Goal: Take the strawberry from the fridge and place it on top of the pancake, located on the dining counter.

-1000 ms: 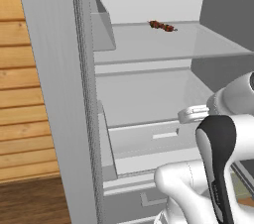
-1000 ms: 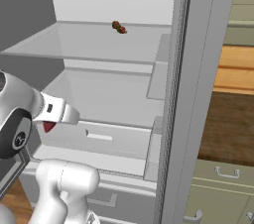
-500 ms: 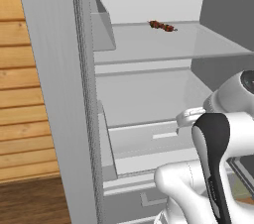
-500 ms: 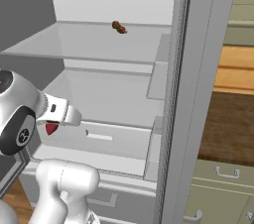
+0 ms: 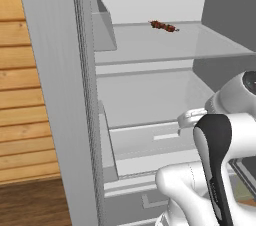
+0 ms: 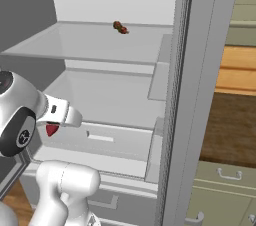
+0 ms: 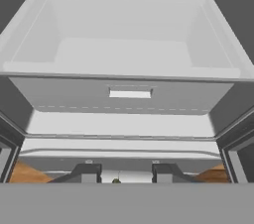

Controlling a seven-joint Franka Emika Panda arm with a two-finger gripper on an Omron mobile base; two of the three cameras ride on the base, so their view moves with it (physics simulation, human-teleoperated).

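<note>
The fetching half does not look done yet. From the left base view, the fridge (image 5: 60,95) stands open with grey shelves; on the upper shelf (image 5: 170,45) lies a dark red-brown strip of food (image 5: 163,26), which is not the berry. The arm's white and dark wrist rises at the lower right in front of the lower drawer (image 5: 145,145), and the end of the white hand sticks out to its left.

From the right base view, the strawberry (image 6: 51,129) shows as a small bright-red spot just under the white hand, in front of the drawer and clear of the shelves. The fingers are masked by the hand, yet the jaws stand well apart, and I judge they are not yet clamped on the berry.

Through the hand view, the gripper (image 7: 122,173) points at the drawer front, with a tiny greenish speck between the tips, likely the berry's stalk.

What remains: close on the berry, back out, travel to the dining counter, and set the berry on the pancake.
</note>
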